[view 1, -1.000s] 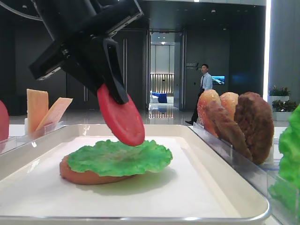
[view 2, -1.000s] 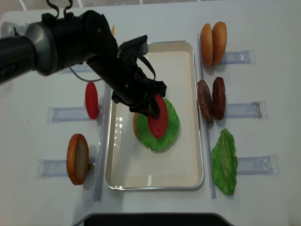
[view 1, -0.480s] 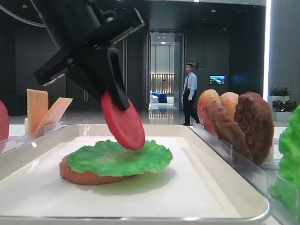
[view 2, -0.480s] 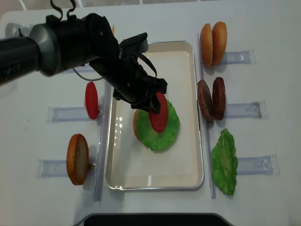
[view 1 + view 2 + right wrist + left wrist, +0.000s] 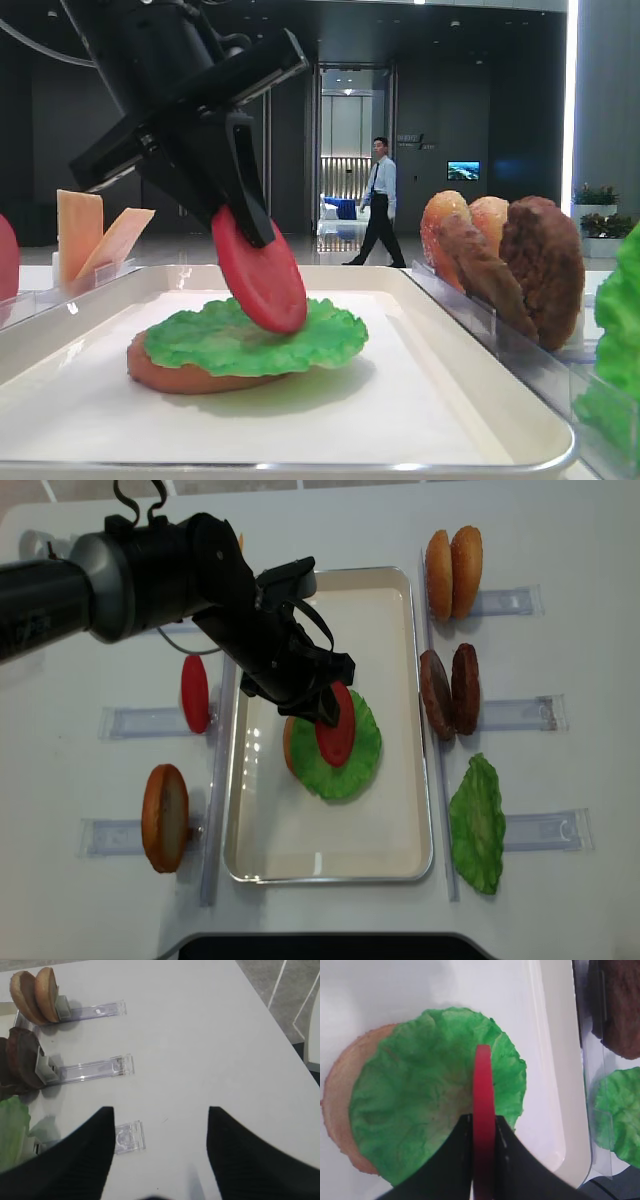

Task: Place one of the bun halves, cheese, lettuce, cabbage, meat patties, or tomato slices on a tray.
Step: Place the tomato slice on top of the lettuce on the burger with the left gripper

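My left gripper (image 5: 248, 222) is shut on a red tomato slice (image 5: 260, 272), held on edge and tilted. The slice's lower edge is down against the green lettuce (image 5: 250, 338), which lies on a bun half (image 5: 165, 376) in the white tray (image 5: 480, 400). From above, the tomato slice (image 5: 336, 726) hangs over the middle of the lettuce (image 5: 358, 760). In the left wrist view the fingers (image 5: 457, 1155) pinch the slice (image 5: 483, 1085) from both sides over the lettuce (image 5: 420, 1110). My right gripper (image 5: 160, 1115) is open above bare table, with nothing between its fingers.
Right of the tray stand two bun halves (image 5: 452, 572), two meat patties (image 5: 450, 690) and another lettuce leaf (image 5: 478, 823) in clear holders. On the left are a tomato slice (image 5: 194, 692), a bun half (image 5: 164, 817) and cheese (image 5: 85, 235). A man (image 5: 378, 205) walks in the background.
The left gripper has lowered the tomato slice a little, bringing its lower edge onto the lettuce. The man in the background has walked to the left.
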### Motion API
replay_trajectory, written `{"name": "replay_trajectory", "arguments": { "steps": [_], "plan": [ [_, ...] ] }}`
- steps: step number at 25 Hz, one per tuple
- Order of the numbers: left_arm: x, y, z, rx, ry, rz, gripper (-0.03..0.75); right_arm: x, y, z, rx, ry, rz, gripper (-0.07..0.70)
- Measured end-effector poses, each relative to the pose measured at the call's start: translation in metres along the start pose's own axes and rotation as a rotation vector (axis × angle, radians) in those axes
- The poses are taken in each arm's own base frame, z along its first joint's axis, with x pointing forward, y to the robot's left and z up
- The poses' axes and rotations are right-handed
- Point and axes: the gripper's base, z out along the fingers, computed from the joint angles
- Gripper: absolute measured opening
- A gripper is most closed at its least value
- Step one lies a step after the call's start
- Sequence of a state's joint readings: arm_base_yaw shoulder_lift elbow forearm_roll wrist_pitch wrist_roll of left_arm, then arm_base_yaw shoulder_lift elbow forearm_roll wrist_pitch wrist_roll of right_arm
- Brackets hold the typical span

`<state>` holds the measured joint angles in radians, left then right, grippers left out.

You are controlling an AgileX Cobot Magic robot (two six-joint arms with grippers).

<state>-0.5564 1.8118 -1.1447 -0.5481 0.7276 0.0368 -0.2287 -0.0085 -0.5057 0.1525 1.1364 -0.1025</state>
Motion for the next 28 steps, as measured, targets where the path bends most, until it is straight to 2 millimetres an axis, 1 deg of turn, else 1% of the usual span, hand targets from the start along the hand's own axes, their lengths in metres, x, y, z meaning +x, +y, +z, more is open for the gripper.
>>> {"name": "replay_trajectory", "arguments": {
  "steps": [11, 14, 17, 19, 22, 25, 28],
  "plan": [
    [0.004, 0.001, 0.000, -0.013, 0.040, 0.015, 0.062, 0.000, 0.000, 0.000, 0.000, 0.000, 0.000, 0.391],
    [0.004, 0.001, 0.000, -0.014, 0.046, 0.016, 0.108, 0.000, 0.000, 0.000, 0.000, 0.000, 0.000, 0.391],
    [0.005, 0.002, 0.000, -0.016, 0.056, 0.018, 0.187, 0.000, 0.000, 0.000, 0.000, 0.000, 0.000, 0.391],
    [0.006, 0.002, 0.000, -0.018, 0.063, 0.021, 0.225, 0.000, 0.000, 0.000, 0.000, 0.000, 0.000, 0.391],
    [0.006, 0.003, 0.000, -0.028, 0.071, 0.024, 0.253, 0.000, 0.000, 0.000, 0.000, 0.000, 0.000, 0.391],
    [0.008, 0.007, -0.001, -0.075, 0.088, 0.025, 0.272, 0.000, 0.000, 0.000, 0.000, 0.000, 0.000, 0.391],
    [0.010, 0.011, -0.001, -0.119, 0.116, 0.037, 0.332, 0.000, 0.000, 0.000, 0.000, 0.000, 0.000, 0.391]
  ]
}}
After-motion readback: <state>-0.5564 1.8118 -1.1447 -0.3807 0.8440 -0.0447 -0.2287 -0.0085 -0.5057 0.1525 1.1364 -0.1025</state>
